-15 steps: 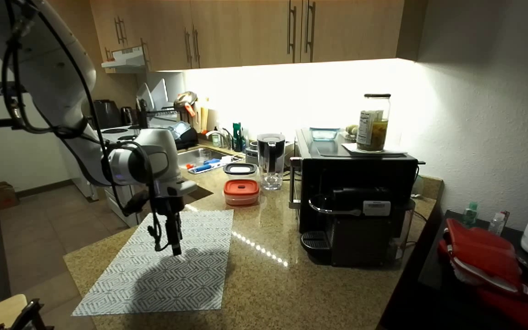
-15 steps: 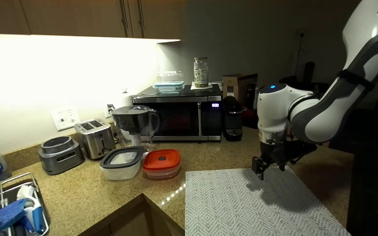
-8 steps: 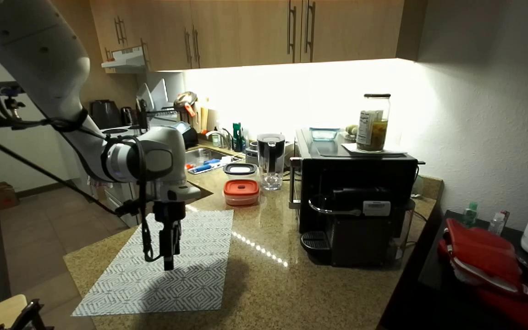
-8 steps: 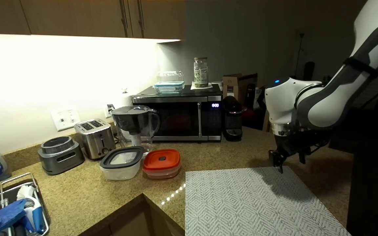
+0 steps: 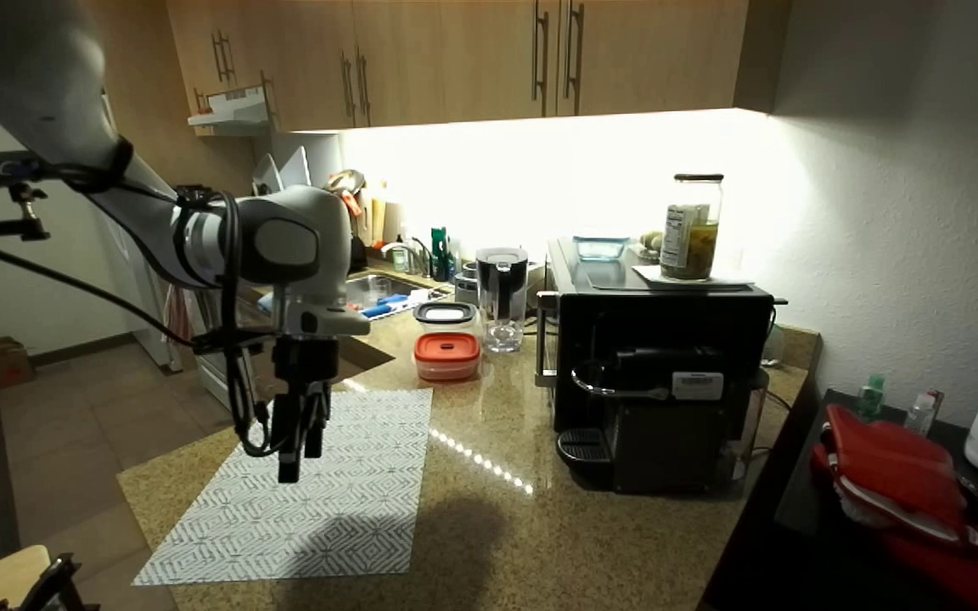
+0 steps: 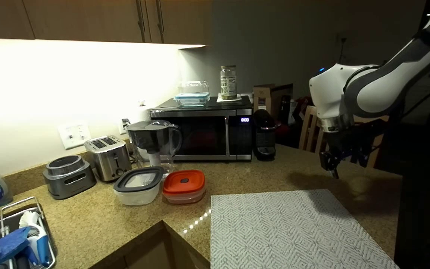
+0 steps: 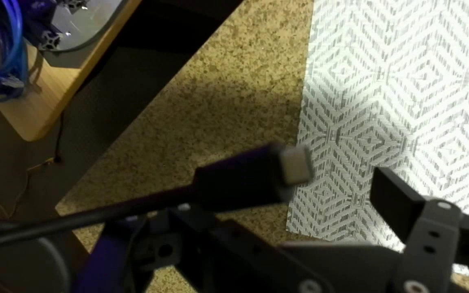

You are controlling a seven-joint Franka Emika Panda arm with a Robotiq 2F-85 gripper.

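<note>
My gripper (image 5: 301, 460) is black and hangs in the air with its fingers pointing down. In an exterior view (image 6: 347, 168) it is above the counter beyond the corner of the mat. In the wrist view the gripper (image 7: 287, 203) stands open, its fingers far apart with nothing between them. One finger pad (image 7: 399, 199) shows at the right; the other fingertip is partly hidden behind a loose black cable plug (image 7: 242, 177) with a metal tip, close to the camera. Below lies a grey-white patterned mat (image 7: 381, 101) on the speckled counter; it shows in both exterior views (image 5: 353, 526) (image 6: 274, 228).
A red-lidded container (image 6: 184, 185) and a grey-lidded one (image 6: 138, 188) stand beyond the mat by a water pitcher (image 6: 153, 138). A microwave (image 6: 200, 138) bears a jar (image 6: 228, 84) and a glass dish (image 6: 192, 100). A coffee machine (image 5: 659, 433) stands beside it. The counter edge (image 7: 136, 108) runs diagonally.
The arm has swung away from the containers, and the gripper has moved off the mat's edge and risen. Its shadow has moved across the mat onto the counter. The other things have not moved.
</note>
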